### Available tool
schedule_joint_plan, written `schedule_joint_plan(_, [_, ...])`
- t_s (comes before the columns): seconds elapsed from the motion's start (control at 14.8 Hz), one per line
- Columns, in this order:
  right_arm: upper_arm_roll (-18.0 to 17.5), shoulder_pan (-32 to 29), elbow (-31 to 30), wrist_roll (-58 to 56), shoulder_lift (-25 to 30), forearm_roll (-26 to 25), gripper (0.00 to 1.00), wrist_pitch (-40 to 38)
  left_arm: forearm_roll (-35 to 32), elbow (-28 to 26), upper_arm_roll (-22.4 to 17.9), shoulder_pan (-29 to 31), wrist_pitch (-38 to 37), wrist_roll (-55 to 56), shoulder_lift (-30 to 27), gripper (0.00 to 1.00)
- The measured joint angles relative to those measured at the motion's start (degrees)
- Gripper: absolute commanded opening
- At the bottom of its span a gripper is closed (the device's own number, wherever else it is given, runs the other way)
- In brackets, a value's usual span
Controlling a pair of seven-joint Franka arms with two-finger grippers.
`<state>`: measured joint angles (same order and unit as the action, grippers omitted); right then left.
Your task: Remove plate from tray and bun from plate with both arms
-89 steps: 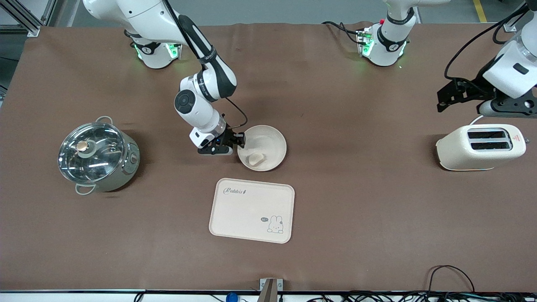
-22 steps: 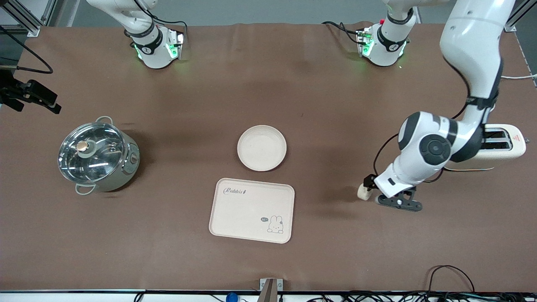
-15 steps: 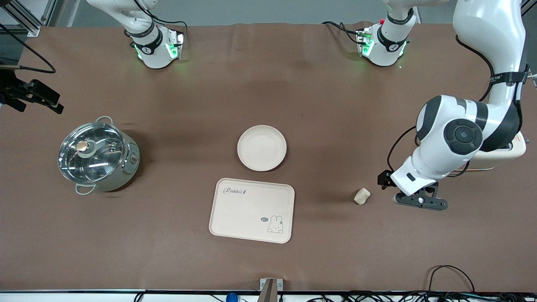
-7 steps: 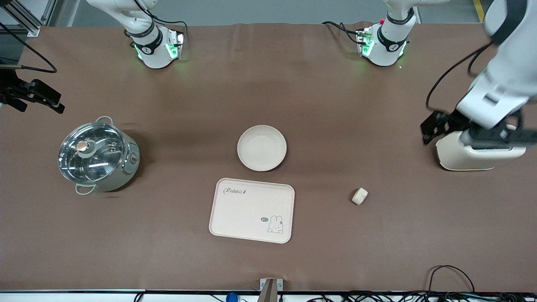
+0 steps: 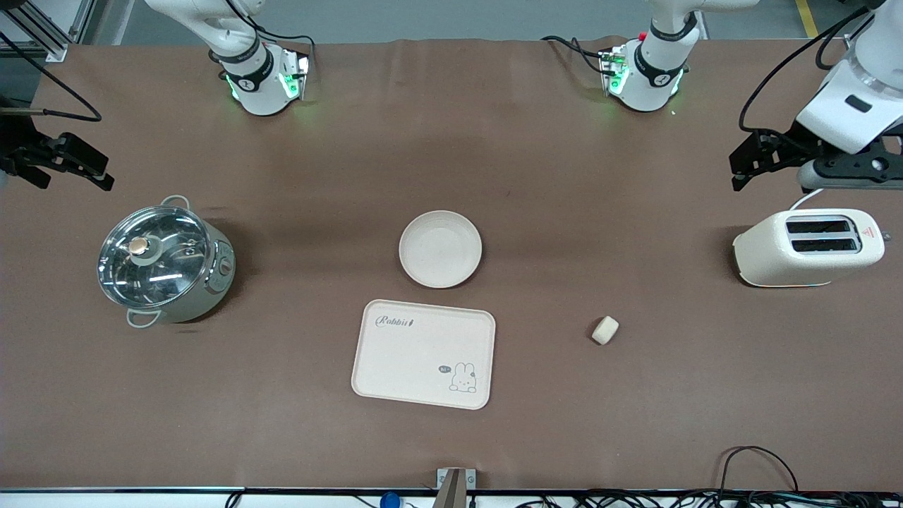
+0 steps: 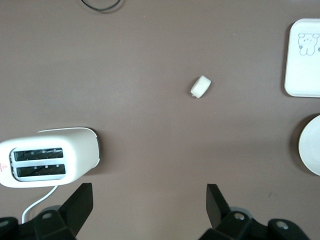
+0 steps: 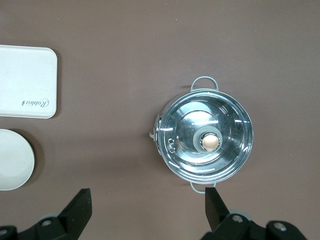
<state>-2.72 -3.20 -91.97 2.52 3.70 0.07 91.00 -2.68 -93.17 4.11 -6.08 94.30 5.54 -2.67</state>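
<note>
The round cream plate (image 5: 440, 249) lies empty on the brown table, just farther from the front camera than the rectangular "Rabbit" tray (image 5: 423, 353), which is also empty. The small pale bun (image 5: 605, 329) lies on the bare table, toward the left arm's end from the tray. My left gripper (image 5: 739, 168) is open and empty, up over the table beside the toaster. Its wrist view (image 6: 150, 200) shows the bun (image 6: 201, 86), a tray corner (image 6: 305, 57) and the plate's edge (image 6: 312, 152). My right gripper (image 5: 99, 173) is open and empty, up near the pot; its wrist view (image 7: 147, 202) shows the tray (image 7: 25, 82) and plate (image 7: 12, 160).
A cream toaster (image 5: 808, 247) stands at the left arm's end, also in the left wrist view (image 6: 47, 160). A steel pot with a glass lid (image 5: 164, 259) stands at the right arm's end, also in the right wrist view (image 7: 204, 140). Cables lie along the table's front edge.
The left gripper carried the bun off the plate, let it go on the table beside the tray, then rose and drew back over the toaster. The right arm withdrew to the pot's end.
</note>
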Motion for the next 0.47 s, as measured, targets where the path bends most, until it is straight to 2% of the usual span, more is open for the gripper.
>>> schedule_joint_plan(0.47, [0.0, 0.0, 0.0, 0.0, 0.0, 0.0, 1.0, -0.07, 0.08, 0.19, -0.08, 0.23, 0.36, 0.03, 0.01, 1.0])
